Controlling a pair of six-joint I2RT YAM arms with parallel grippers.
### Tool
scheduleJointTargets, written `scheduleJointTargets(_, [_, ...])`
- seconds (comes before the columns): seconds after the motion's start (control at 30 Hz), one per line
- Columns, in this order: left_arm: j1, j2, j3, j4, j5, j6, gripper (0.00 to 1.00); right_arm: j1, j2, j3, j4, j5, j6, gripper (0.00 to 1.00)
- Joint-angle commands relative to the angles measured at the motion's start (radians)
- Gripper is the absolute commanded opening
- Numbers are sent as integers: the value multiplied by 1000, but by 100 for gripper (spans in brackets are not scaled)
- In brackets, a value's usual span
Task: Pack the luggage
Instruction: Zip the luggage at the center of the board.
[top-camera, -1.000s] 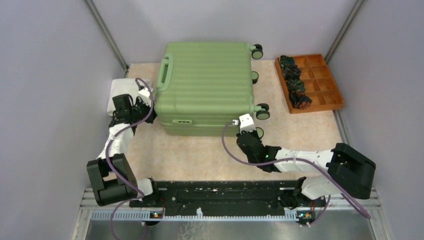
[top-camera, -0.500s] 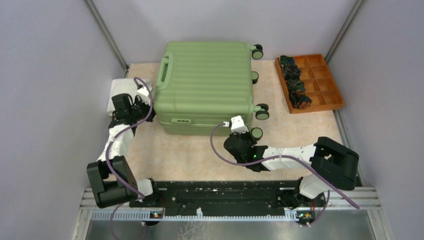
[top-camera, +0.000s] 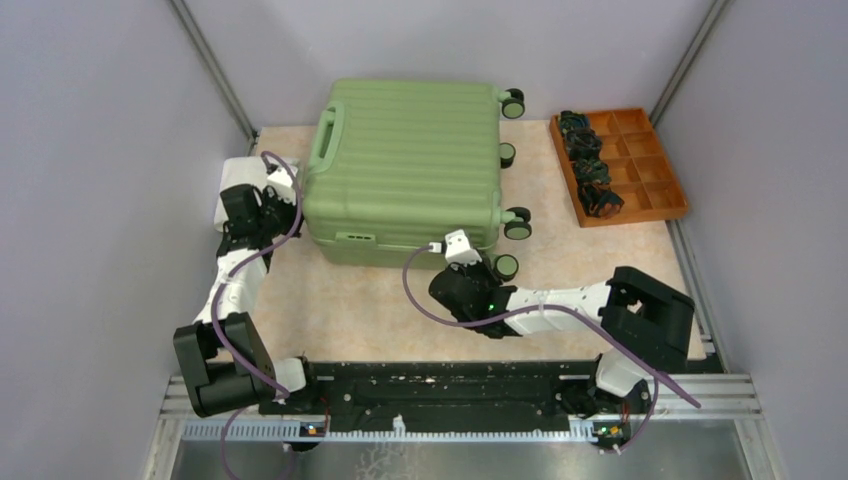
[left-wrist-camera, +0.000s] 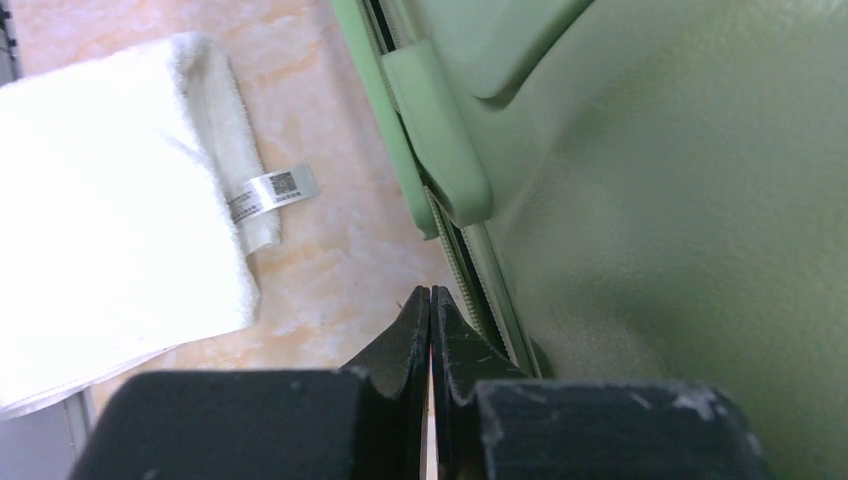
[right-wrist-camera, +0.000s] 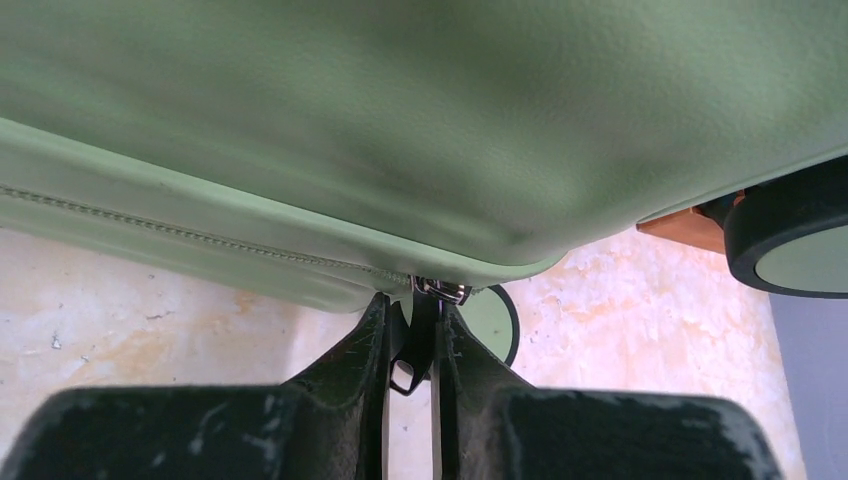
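Observation:
The light-green ribbed luggage (top-camera: 405, 165) lies closed and flat on the table. My right gripper (right-wrist-camera: 414, 315) is shut on the black zipper pull (right-wrist-camera: 411, 352) at the suitcase's front edge, near the front right corner (top-camera: 462, 252). The zipper seam (right-wrist-camera: 200, 238) runs off to the left. My left gripper (left-wrist-camera: 430, 297) is shut and empty, its tips against the suitcase's left side by the zipper seam (left-wrist-camera: 470, 290), just below the green side handle (left-wrist-camera: 440, 140). In the top view it sits at the suitcase's left edge (top-camera: 285, 190).
A folded white towel (left-wrist-camera: 110, 200) with a tag lies left of the suitcase. An orange compartment tray (top-camera: 625, 165) with dark items stands at the right. Suitcase wheels (top-camera: 517, 224) stick out on the right side. Grey walls close in both sides.
My right gripper has moved left along the suitcase's front edge with the zipper pull. The suitcase has shifted slightly left and away. The left arm has barely moved.

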Motion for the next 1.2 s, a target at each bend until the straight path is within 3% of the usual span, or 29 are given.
scheduleJointTargets(0.0, [-198, -52, -58, -161, 379, 112, 4, 217, 75, 257, 576, -875, 76, 0])
scheduleJointTargets(0.27, [-218, -51, -60, -160, 386, 110, 4, 228, 74, 273, 618, -956, 105, 0])
scheduleJointTargets(0.5, [-257, -51, -60, -145, 378, 93, 4, 229, 105, 332, 620, -1121, 152, 0])
scheduleJointTargets(0.77, [-281, -49, -53, -148, 376, 92, 4, 228, 87, 331, 655, -1110, 199, 0])
scheduleJointTargets(0.87, [-281, -58, -39, -164, 372, 98, 3, 228, 54, 315, 570, -966, 226, 18])
scheduleJointTargets(0.97, [-279, -66, -28, -165, 361, 88, 3, 226, 0, 260, 494, -850, 252, 51])
scheduleJointTargets(1.07, [-277, -64, -17, -161, 363, 71, 3, 227, -72, 182, 493, -807, 255, 66])
scheduleJointTargets(1.17, [-277, -68, -6, -157, 369, 58, 3, 228, -123, 176, 386, -813, 231, 74])
